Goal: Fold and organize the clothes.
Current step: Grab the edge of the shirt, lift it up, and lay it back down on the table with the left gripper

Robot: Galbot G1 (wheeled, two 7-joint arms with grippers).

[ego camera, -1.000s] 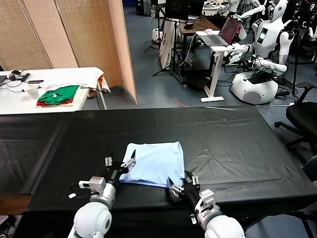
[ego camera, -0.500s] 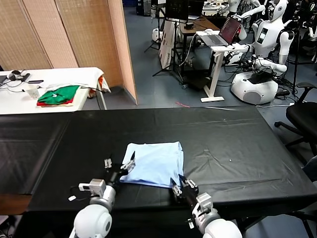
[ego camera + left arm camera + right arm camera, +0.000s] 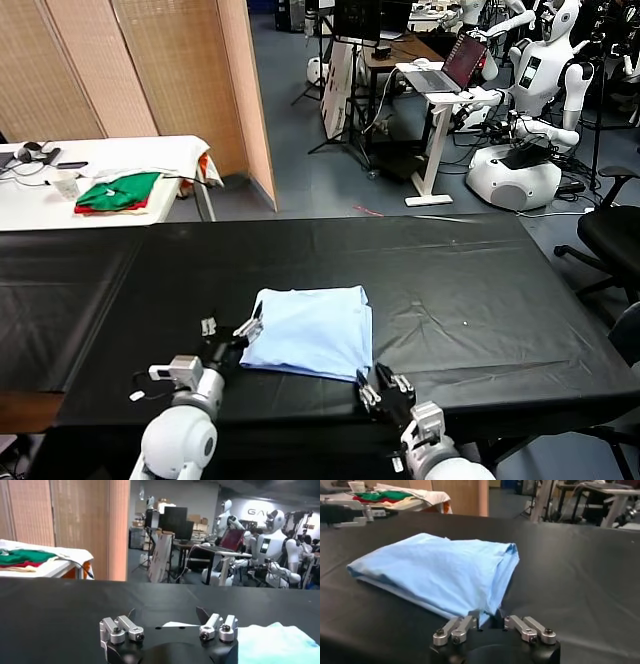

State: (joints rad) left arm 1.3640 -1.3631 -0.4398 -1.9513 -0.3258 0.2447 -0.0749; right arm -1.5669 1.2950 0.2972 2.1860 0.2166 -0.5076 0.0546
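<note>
The light-blue shirt (image 3: 312,332) lies folded into a rough rectangle on the black table (image 3: 480,290), toward the near edge and a little left of centre. Its far edge runs fairly straight, the near edge slants, and the near right corner comes to a soft point just in front of the right gripper (image 3: 386,385).

That gripper sits low at the table's near edge. From its own wrist camera the shirt (image 3: 440,572) fills the middle ground, and the two fingers (image 3: 454,630) stand apart with the cloth's corner dipping toward the gap (whether the fabric actually touches them I cannot tell). Nothing is pinched between them.

The left gripper (image 3: 228,330) hovers beside the shirt's left edge, its fingers spread as wide as they go and holding nothing. In its wrist view the fingertips (image 3: 120,628) frame bare black cloth, and the shirt (image 3: 272,640) is cut off at the frame's side.

There is plenty of open tabletop to the right of the shirt and beyond it, with a few wrinkles in the black cover. To the left the black surface runs on to the frame's edge.

Further off, a white table (image 3: 100,170) carries a green and red folded pile (image 3: 118,192). The print on the shirt is folded out of sight.
</note>
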